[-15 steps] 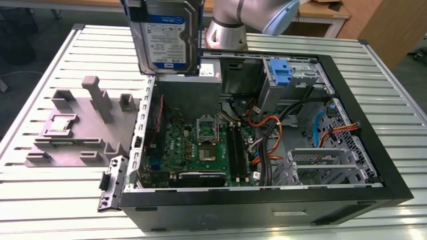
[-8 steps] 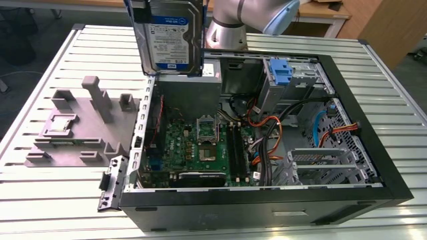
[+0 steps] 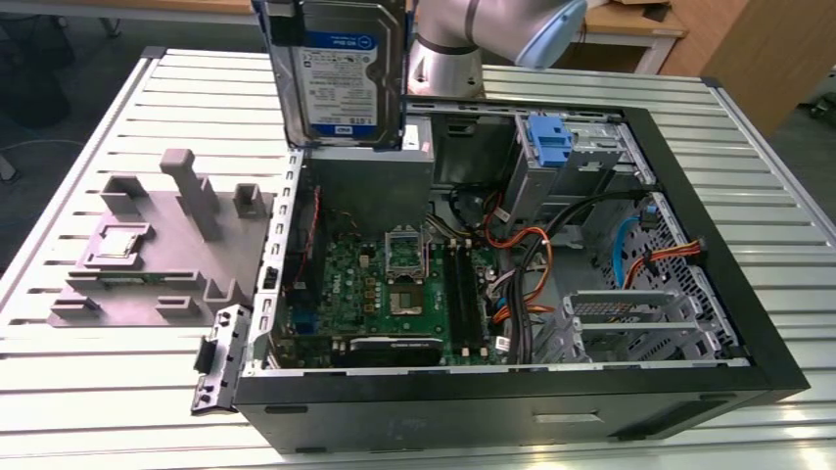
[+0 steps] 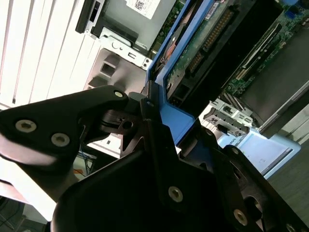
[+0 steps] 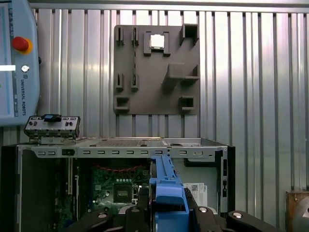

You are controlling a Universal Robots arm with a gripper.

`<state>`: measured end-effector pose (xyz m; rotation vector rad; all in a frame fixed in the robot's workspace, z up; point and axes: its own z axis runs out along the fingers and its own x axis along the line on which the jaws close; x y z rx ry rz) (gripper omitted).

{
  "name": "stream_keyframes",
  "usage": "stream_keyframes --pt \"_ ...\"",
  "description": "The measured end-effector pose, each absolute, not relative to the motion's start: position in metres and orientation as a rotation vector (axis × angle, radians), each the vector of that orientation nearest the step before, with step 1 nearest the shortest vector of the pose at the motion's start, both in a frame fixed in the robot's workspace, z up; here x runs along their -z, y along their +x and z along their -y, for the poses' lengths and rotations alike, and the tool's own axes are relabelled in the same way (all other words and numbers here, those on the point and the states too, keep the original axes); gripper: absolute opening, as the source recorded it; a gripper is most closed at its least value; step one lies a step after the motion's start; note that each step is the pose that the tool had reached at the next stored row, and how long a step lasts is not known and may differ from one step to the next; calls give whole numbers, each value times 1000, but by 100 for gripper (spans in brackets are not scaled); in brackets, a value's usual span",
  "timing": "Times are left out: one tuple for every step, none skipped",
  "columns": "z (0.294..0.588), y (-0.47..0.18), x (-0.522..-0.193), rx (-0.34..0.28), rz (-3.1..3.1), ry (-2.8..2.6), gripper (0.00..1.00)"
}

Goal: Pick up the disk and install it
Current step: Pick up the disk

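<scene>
The disk (image 3: 337, 73), a silver drive with a white-and-blue label and blue rails, hangs upright above the back corner of the open computer case (image 3: 523, 392), on the exterior view's left. In both wrist views my gripper (image 4: 164, 125) (image 5: 166, 205) is shut on the disk's blue rail (image 5: 166, 188), with a black finger (image 4: 116, 113) on each side. The disk's green circuit board (image 4: 203, 43) shows in the second wrist view. The arm (image 3: 484, 39) stands behind the case.
Inside the case lie the motherboard (image 3: 379, 294), orange and black cables (image 3: 535, 264), a metal cage (image 3: 627, 323) and a blue latch (image 3: 551, 147). A grey fixture plate (image 3: 144, 264) holding a small silver chip (image 3: 117, 243) sits beside the case on the slatted table (image 3: 78, 392). A teach pendant (image 5: 14, 63) lies nearby.
</scene>
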<state>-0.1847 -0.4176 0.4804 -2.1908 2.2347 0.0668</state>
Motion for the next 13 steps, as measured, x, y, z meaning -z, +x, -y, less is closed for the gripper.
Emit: stream_keyframes --pt "418 -182 -480 -67 -2235 -2191 37" --pt "418 -178 -480 -67 -2235 -2191 37" --pt "418 -173 -480 -67 -2235 -2191 37" --pt "418 -169 -480 -67 -2235 -2191 37" --pt "418 -165 -480 -67 -2235 -2191 37" --pt "418 -160 -480 -67 -2235 -2191 37" --pt "418 -156 -480 -67 -2235 -2191 37" --pt "418 -151 -480 -67 -2235 -2191 37" --pt "418 -147 -479 -67 -2235 -2191 37" --pt "418 -143 -479 -67 -2235 -2191 37" --pt "418 -139 -479 -67 -2235 -2191 37" --pt "418 -137 -479 -67 -2235 -2191 37" --pt "418 -135 -479 -67 -2235 -2190 37"
